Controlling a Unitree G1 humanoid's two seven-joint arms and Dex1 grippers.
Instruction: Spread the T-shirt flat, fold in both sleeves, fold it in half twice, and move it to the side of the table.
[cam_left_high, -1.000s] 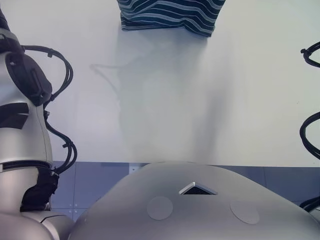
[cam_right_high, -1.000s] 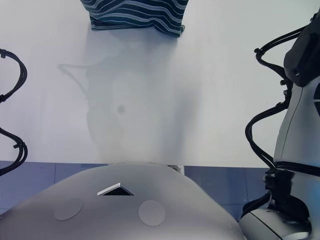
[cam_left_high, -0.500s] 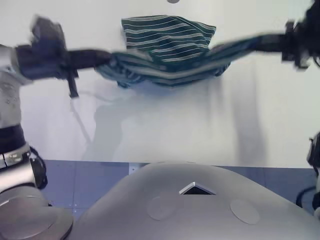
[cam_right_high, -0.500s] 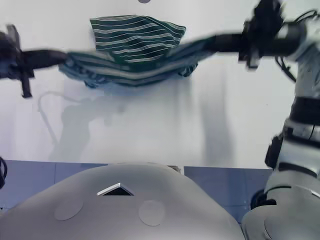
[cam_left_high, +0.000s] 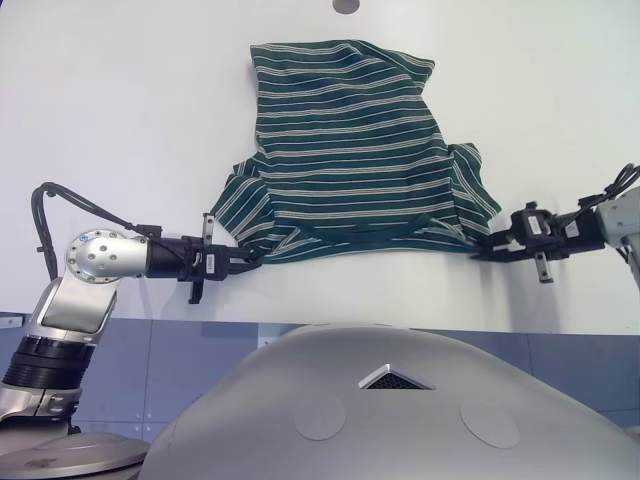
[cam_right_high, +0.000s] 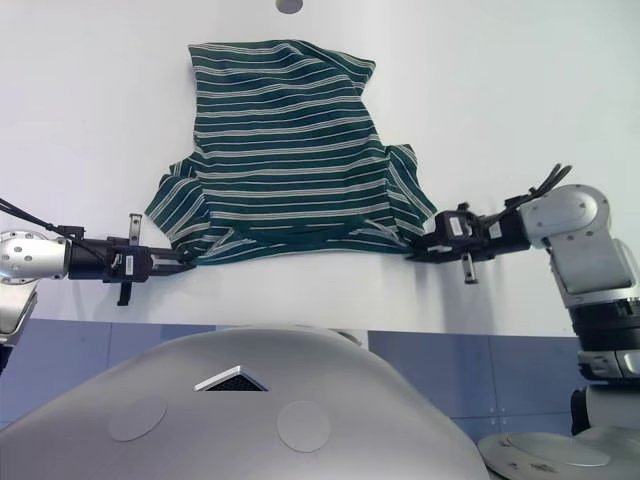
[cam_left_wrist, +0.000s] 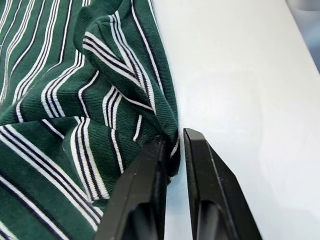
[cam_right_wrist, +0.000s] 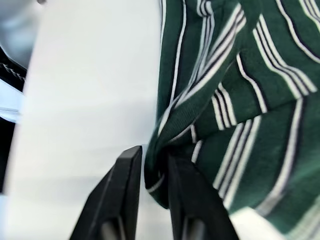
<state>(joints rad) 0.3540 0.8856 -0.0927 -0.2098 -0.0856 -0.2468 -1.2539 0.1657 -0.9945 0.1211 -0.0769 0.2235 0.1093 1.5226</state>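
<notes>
T-shirt (cam_left_high: 350, 150): green with white stripes, down on the white table (cam_left_high: 120, 120), from the middle toward the far edge. Body rumpled, far end narrower, near edge drawn out wide between the two grippers.

Sleeves: bunched and partly tucked at both near corners, neither laid out. The right one pokes out as a small flap just beside the right gripper.

Step in hand: spreading flat, by the look of it, the first of the task. No sleeve folded in, no halving begun.

Left gripper (cam_left_wrist: 175, 140): starting to open at the near left corner of the shirt. A bit of the shoulder edge sits between the black fingers (cam_left_wrist: 205, 190), nearly closed, tips low over the tabletop.

Right gripper (cam_right_wrist: 150, 155): opening the same way at the near right corner. A fold of striped cloth lies loose between its fingers (cam_right_wrist: 120, 190).

Arms: low along the table's near edge, well apart, shirt between them.

Next move calls for: probably finishing the release. After that, a regrasp at the tucked sleeves to open them out before any fold. An uneven pull would likely skew the body.
</notes>
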